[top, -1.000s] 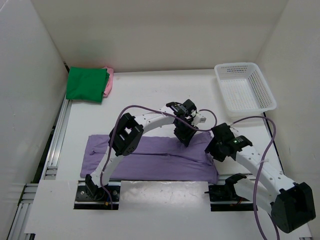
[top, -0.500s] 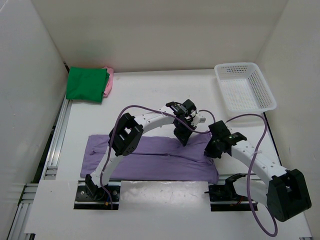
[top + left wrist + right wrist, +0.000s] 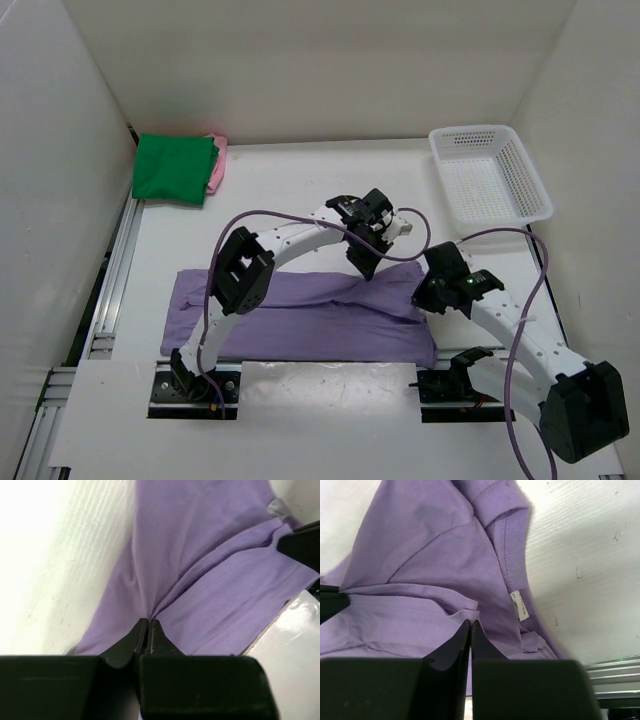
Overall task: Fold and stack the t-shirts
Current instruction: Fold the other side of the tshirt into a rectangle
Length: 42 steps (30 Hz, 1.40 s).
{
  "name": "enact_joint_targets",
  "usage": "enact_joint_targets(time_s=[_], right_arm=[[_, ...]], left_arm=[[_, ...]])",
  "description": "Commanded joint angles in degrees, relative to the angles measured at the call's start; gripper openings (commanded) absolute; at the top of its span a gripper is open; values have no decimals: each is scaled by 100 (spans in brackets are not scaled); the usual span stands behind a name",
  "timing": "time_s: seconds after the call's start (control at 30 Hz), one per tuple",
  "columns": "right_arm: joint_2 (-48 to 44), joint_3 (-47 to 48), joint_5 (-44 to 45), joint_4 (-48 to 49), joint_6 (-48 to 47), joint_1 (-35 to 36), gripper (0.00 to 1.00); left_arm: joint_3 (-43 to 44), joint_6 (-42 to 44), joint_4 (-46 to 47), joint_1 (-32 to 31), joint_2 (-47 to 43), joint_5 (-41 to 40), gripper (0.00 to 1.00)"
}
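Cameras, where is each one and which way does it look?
Top external: high behind, looking down on table, purple t-shirt, left arm, right arm.
Left wrist: on the left arm, looking past the left gripper pinching purple cloth.
Right wrist: on the right arm, looking past the right gripper by the collar label.
All share the purple t-shirt.

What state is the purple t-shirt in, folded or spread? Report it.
Partly folded: the purple t-shirt lies as a long band with overlapping layers along a lengthwise crease.
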Motion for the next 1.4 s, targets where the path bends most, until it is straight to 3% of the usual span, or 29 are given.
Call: enact_joint_targets(time_s=[0.0, 0.13, 0.27, 0.4, 0.6, 0.67, 1.03, 1.2, 1.3, 1.37], right_arm=[[-158, 159, 199, -122, 123, -30, 0], [-36, 211, 322, -17, 36, -82, 0], [219, 449, 375, -86, -132, -82, 0], [1, 344, 147, -218, -18, -82, 0], [-536, 177, 147, -465, 35, -82, 0], [-536, 115, 147, -404, 35, -82, 0], [-237, -52, -73, -148, 202, -82, 0], [-237, -52, -73, -148, 202, -135, 0], [-290, -52, -73, -148, 202, -135, 0], [-290, -52, -73, -148, 202, -135, 0]], left_arm=[[25, 43, 41, 24, -738, -77, 10], [-441, 43, 58, 24, -965, -130, 10], [-784, 43, 59, 24, -967, 221, 28], [-628, 43, 112, -38, -580, 275, 37], [-65, 43, 112, -38, -377, 371, 41], [6, 43, 112, -38, -298, 240, 55], [419, 43, -73, -90, 422, 415, 50], [366, 43, -134, -90, 422, 415, 34], [366, 43, -134, -90, 282, 415, 34], [366, 43, -134, -90, 229, 354, 43]])
